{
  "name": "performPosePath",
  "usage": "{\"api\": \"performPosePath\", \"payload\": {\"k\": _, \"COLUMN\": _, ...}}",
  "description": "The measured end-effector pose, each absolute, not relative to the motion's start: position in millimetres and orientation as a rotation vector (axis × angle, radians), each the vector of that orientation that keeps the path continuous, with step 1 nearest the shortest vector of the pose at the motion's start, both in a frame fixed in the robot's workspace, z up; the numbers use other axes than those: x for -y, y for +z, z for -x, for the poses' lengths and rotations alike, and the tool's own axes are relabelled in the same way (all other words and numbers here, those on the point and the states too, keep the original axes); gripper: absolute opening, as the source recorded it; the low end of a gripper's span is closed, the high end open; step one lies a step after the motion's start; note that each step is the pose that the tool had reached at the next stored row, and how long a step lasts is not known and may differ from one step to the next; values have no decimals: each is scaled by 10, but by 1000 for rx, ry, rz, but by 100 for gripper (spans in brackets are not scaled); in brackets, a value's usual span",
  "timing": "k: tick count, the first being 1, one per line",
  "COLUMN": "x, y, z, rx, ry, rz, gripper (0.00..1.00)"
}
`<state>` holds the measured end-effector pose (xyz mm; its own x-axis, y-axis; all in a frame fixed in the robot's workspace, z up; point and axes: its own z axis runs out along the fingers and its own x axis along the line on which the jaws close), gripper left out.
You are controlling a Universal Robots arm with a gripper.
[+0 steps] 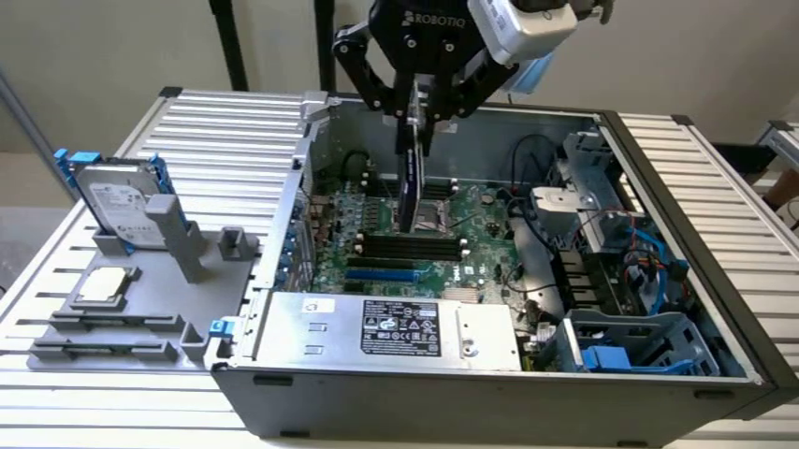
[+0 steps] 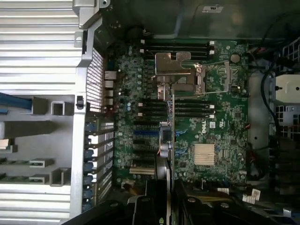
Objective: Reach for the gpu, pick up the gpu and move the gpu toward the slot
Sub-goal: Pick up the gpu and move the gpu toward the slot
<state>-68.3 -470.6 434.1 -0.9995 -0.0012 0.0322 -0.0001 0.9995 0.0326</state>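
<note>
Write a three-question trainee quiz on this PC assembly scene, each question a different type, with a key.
1. True or false: the gripper holds the gpu above the open computer case.
2. The hard drive stands: A) inside the case B) on the gray holder outside it.
3. Fill in: the gpu hangs edge-on over the green ____.

Key: 1 true; 2 B; 3 motherboard.

Gripper (image 1: pixel 418 117) hangs from above, pointing straight down over open case. Fingers (image 1: pixel 440 105) closed on upper edge of gpu (image 1: pixel 410 182), card held vertical, edge-on. Wrist upright, arm above.
</note>
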Motion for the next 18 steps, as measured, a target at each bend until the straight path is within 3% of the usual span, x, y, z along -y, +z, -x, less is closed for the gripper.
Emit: {"api": "performPosePath", "payload": {"k": 18, "x": 4533, "y": 4269, "z": 300, "rx": 3109, "ry": -50, "rz": -1, "gripper": 26}}
